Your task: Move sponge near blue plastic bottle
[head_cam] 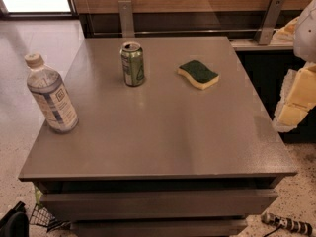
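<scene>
worktop (163, 142): grey, carrying everything.
claw (296, 102): hanging off the right edge; we cannot tell how wide it stands.
blue plastic bottle (51, 95): upright, far left.
soda can (133, 64): between bottle and sponge.
sponge (198, 74): flat, left of claw, long axis far-left to near-right.

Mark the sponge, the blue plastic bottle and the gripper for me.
sponge (198, 72): camera view, green scouring top.
blue plastic bottle (51, 101): camera view, on its label.
gripper (296, 101): camera view, yellow part, right of the table (163, 137).
</scene>
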{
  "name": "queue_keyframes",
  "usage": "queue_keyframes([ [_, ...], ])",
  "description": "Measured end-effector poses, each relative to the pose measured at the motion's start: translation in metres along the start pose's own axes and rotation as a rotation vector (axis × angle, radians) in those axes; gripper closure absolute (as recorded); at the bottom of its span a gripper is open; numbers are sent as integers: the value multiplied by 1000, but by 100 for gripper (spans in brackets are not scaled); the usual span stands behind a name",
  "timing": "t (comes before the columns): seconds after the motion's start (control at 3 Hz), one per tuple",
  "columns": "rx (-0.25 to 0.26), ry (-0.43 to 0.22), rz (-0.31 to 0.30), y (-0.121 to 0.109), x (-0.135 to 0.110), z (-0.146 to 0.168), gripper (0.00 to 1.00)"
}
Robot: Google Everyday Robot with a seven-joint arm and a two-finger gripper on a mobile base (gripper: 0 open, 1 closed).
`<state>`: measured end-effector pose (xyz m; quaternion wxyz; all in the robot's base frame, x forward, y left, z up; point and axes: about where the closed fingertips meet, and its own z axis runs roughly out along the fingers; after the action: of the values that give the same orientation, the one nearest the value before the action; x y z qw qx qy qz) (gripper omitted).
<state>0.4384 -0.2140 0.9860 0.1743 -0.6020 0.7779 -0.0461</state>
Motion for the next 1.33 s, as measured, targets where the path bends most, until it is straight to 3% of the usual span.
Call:
queue_keyframes([
  [0.33,16,-13,-2,-7,0,1,0],
  [0.67,69,-69,52,-43,3,12,0],
  [1.0,109,-260,189,-92,1,64,0],
  [1.33,147,-434,272,-121,-12,92,0],
])
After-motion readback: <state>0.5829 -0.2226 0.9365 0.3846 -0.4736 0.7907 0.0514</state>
